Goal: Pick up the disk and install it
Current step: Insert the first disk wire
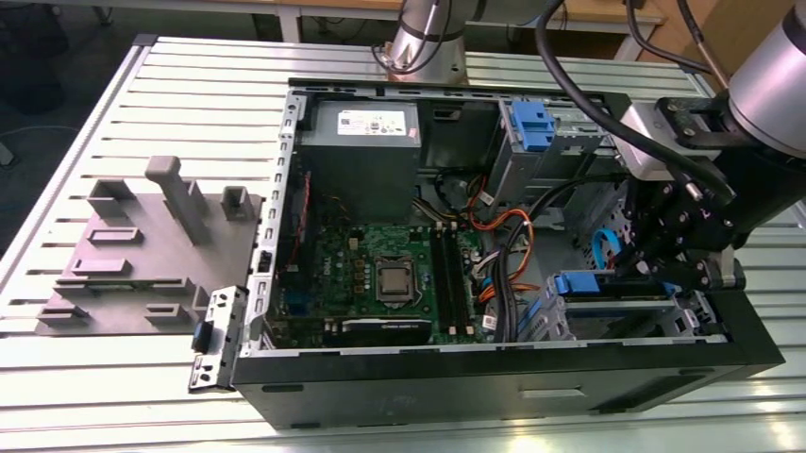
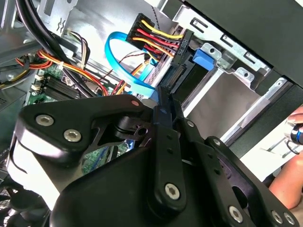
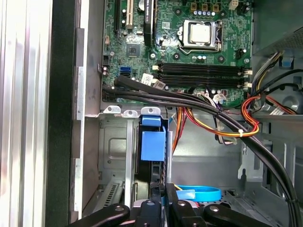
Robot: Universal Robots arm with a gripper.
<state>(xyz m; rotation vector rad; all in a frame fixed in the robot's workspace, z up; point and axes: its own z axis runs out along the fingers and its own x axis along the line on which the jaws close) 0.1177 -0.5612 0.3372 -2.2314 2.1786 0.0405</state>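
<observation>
Open computer case [image 1: 504,377] lies on a slatted metal desk [image 1: 189,85]. Motherboard [image 1: 377,274] is exposed inside, with a grey power-supply box [image 1: 359,142] at the far end. A grey fixture block [image 1: 139,245] sits on the desk at the exterior view's left, apart from the case.

Arm reaches in from the exterior view's right. The end effector [image 1: 674,260] is low inside the case, at the drive bay in the near corner on the exterior view's right. The disk [image 1: 611,283] sits in that bay, blue rail showing, right under the end effector.

In the first wrist view the disk [image 3: 151,165] stands on edge in the bay, its blue plastic tab facing the motherboard [image 3: 189,47], and the end effector [image 3: 163,198] is at the disk's near end. It is together, not clamped across the disk's width.

In the second wrist view the end effector [image 2: 163,111] points at a wired power connector [image 2: 156,40]. A blue flat cable [image 2: 123,61] loops beside it. A person's hand [image 2: 289,179] is outside the case.
</observation>
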